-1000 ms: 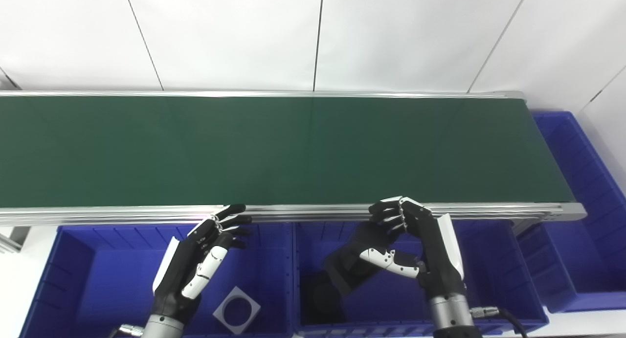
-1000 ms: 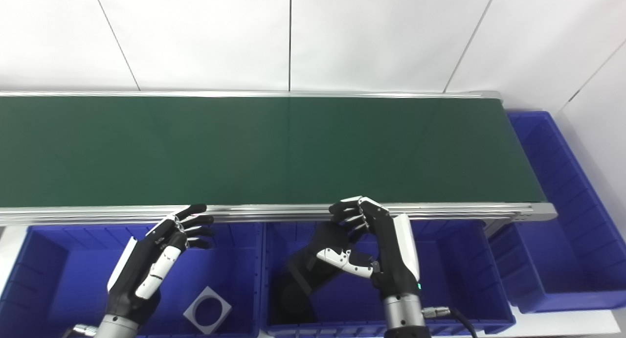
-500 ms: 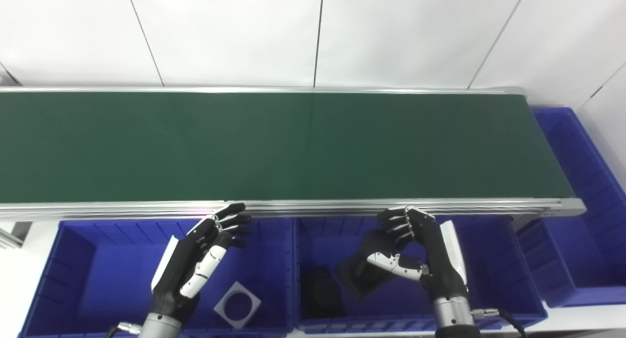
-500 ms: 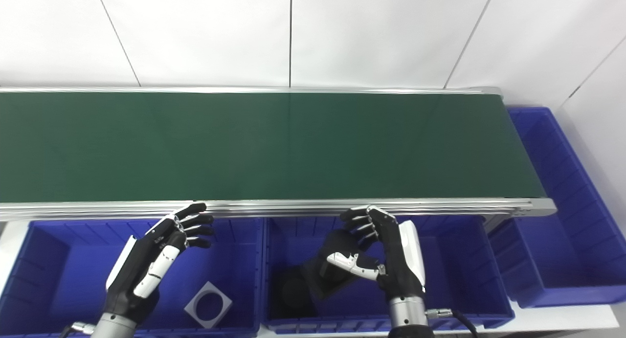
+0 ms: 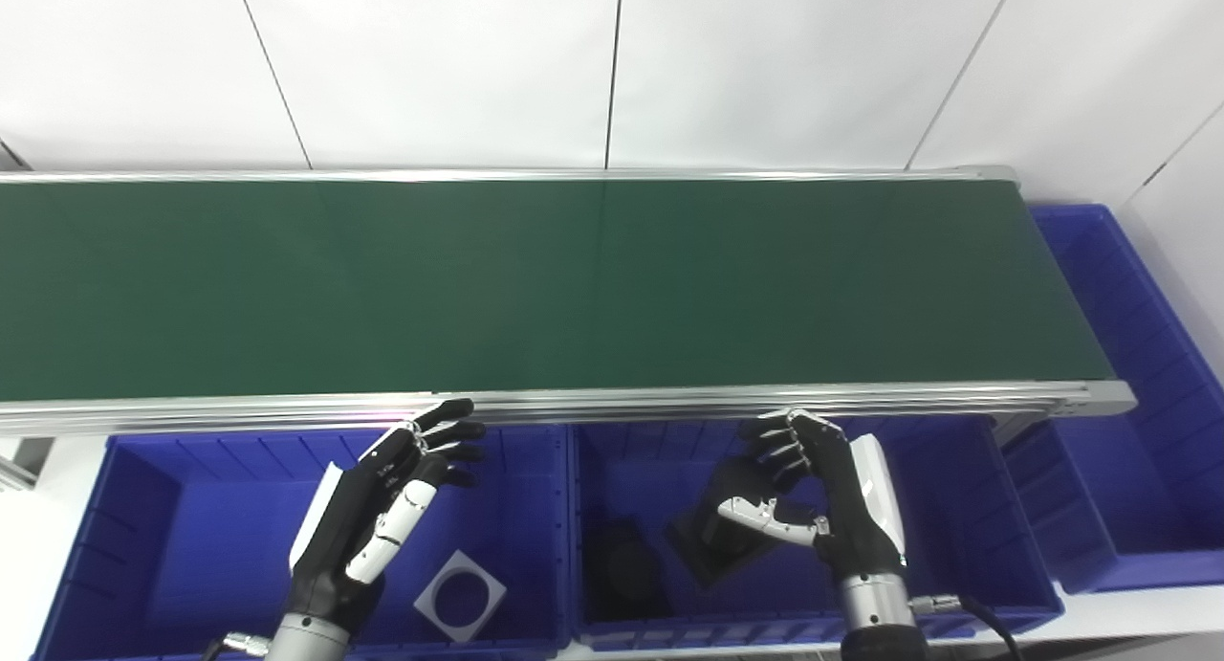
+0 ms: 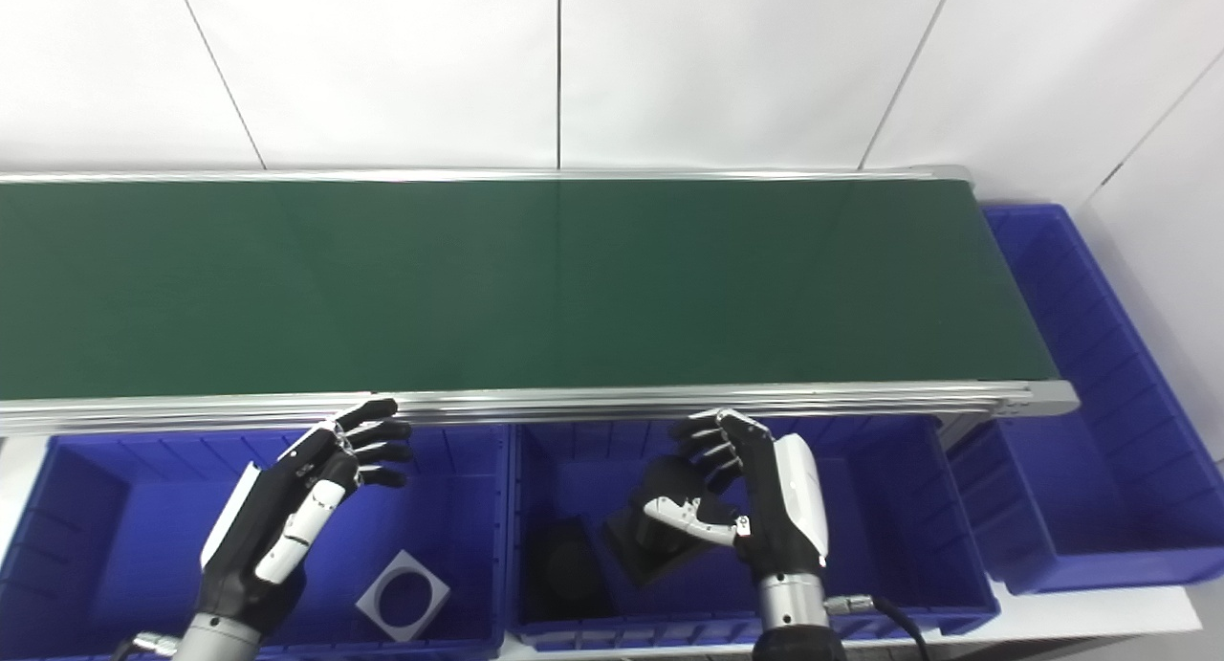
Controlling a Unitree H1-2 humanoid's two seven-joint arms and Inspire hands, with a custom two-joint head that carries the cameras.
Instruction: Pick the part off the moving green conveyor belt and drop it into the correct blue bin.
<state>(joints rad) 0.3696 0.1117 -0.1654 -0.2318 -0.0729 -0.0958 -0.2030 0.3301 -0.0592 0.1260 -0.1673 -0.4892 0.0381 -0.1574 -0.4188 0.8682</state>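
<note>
Right hand (image 5: 832, 494) fingers (image 5: 779, 446): I am seeing them curling round the black part (image 5: 717, 541), inside the middle blue bin (image 5: 994, 546).
Left hand (image 5: 378, 508) fingers: spreading, holding nothing, over the left blue bin (image 5: 143, 537).
Green conveyor belt (image 5: 574, 288): lying bare beyond the bins.

both arms rise from the bottom edge, wrists upright. the left hand (image 5: 382, 503) is held empty, fingers spread and stretched forward, thumb alongside. the right hand (image 5: 822, 494) curls leftward, fingers bent and thumb closed under them, gripping a black part (image 5: 717, 541) at its upper end.
</note>
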